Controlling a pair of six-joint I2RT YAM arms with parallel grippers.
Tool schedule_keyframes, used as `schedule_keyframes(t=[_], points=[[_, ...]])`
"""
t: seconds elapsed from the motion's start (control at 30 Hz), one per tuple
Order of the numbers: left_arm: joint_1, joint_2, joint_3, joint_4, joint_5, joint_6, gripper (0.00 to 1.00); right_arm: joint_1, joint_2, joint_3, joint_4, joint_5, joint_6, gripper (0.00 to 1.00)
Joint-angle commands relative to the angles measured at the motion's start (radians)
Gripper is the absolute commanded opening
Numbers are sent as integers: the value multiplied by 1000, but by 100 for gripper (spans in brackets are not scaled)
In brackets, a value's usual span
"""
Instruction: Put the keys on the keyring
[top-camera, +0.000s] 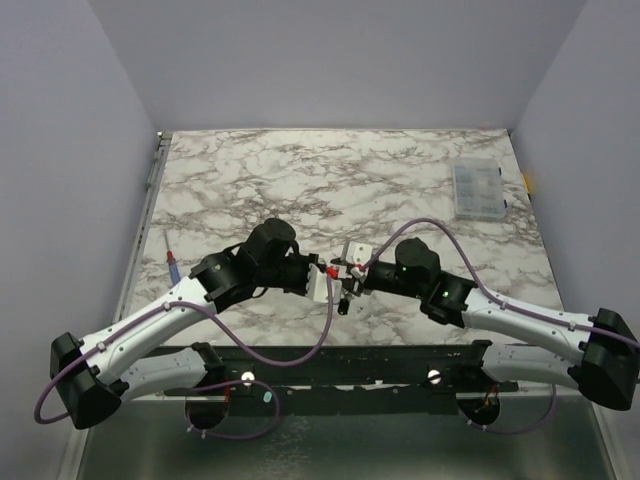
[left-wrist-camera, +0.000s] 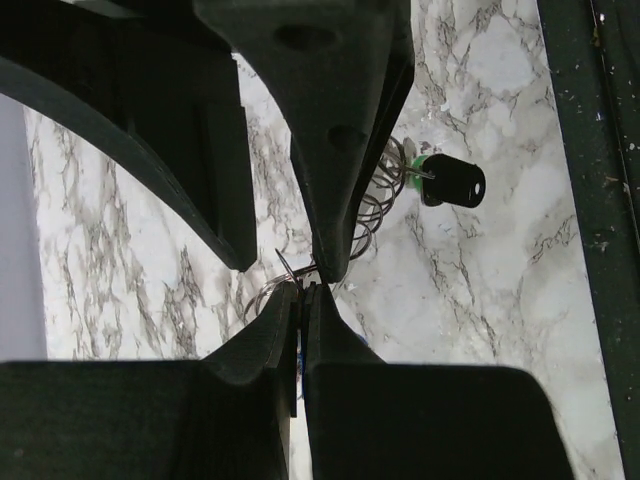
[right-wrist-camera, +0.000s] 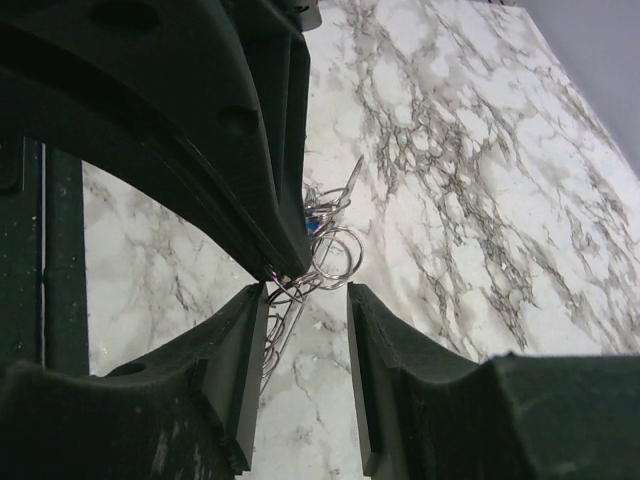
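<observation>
over the grey-veined white marble worktop (top-camera: 300, 170) the white-and-black left arm (top-camera: 150, 325) and right arm (top-camera: 520, 315) meet tip to tip near its front middle. they are well apart from the clear plastic compartment box (top-camera: 477, 190) at the far right and the thin red-and-blue-handled screwdriver (top-camera: 172, 260) at the left edge, so neither should get in the way. the trouble lies in the crowding at the centre. the left gripper (left-wrist-camera: 300, 292) has its jaws pressed together on a thin strand of the pale silvery thin-metal keyring (right-wrist-camera: 285, 318), which seems to be held up off the worktop. that hold looks like a bare fingertip pinch, and a sideways tug could slip the wire out and drop the whole bunch. the right gripper (right-wrist-camera: 305, 295) has its jaws apart with the wire between them, close against one finger. if it closes from here, i judge it may catch the keyring itself or two strands at once rather than one key, then twist against the left hold. the two sets of fingers nearly touch, so a small misjudged move could knock them together. a tangle of small round wire loops (left-wrist-camera: 378, 200) hangs beside the black plastic-headed key (left-wrist-camera: 455, 183), with a green head (left-wrist-camera: 425, 165) peeping behind it. these could snag one another, and which loop belongs to which key cannot be told.
</observation>
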Motion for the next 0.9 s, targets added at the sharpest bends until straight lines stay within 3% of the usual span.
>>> schedule_keyframes(t=[0.0, 0.27, 0.5, 0.6, 0.7, 0.87], points=[[-8, -36, 18, 0, 41, 15, 0, 4, 32, 29, 22, -16, -9, 40], [-12, -30, 15, 0, 41, 18, 0, 4, 61, 28, 72, -60, 4, 22], [-14, -11, 20, 0, 32, 20, 0, 4, 53, 22, 111, -66, 19, 16], [-15, -3, 26, 0, 30, 20, 0, 5, 39, 7, 148, -63, 33, 5], [-16, -1, 28, 0, 17, 14, 18, 4, 24, -7, 177, -38, 54, 1], [-15, -15, 10, 0, -6, -3, 32, 4, -18, -35, 220, -5, 69, 1]])
